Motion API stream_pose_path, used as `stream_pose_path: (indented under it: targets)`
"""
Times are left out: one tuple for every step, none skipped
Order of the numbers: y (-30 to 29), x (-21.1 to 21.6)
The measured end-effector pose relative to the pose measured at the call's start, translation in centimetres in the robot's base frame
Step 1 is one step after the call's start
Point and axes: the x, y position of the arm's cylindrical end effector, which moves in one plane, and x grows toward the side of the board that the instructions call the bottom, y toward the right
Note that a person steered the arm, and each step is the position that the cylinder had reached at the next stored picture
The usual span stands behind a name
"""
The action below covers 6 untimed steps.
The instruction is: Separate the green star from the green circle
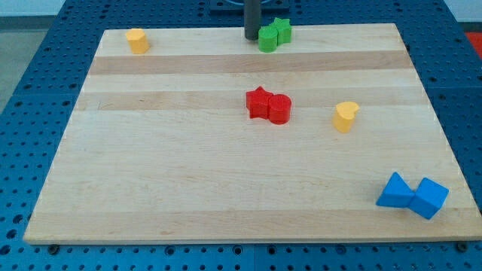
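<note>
The green circle (267, 38) and the green star (281, 29) touch each other at the view's top edge of the wooden board (188, 181), the star up and to the right of the circle. My tip (251, 38) stands just left of the green circle, almost touching it. The rod rises out of the view's top.
A red star (259, 102) and a red cylinder (279, 109) touch near the board's middle. A yellow heart-shaped block (346, 116) lies to their right. A yellow block (137, 41) sits at top left. Two blue blocks (394, 190) (430, 197) sit at bottom right.
</note>
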Motion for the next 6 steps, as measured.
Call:
stream_pose_path:
  targets:
    - [0.0, -1.7]
    - [0.6, -1.5]
    - [3.4, -1.7]
    - [5.4, -1.6]
    - [6.6, -1.2]
    - [8.2, 0.1]
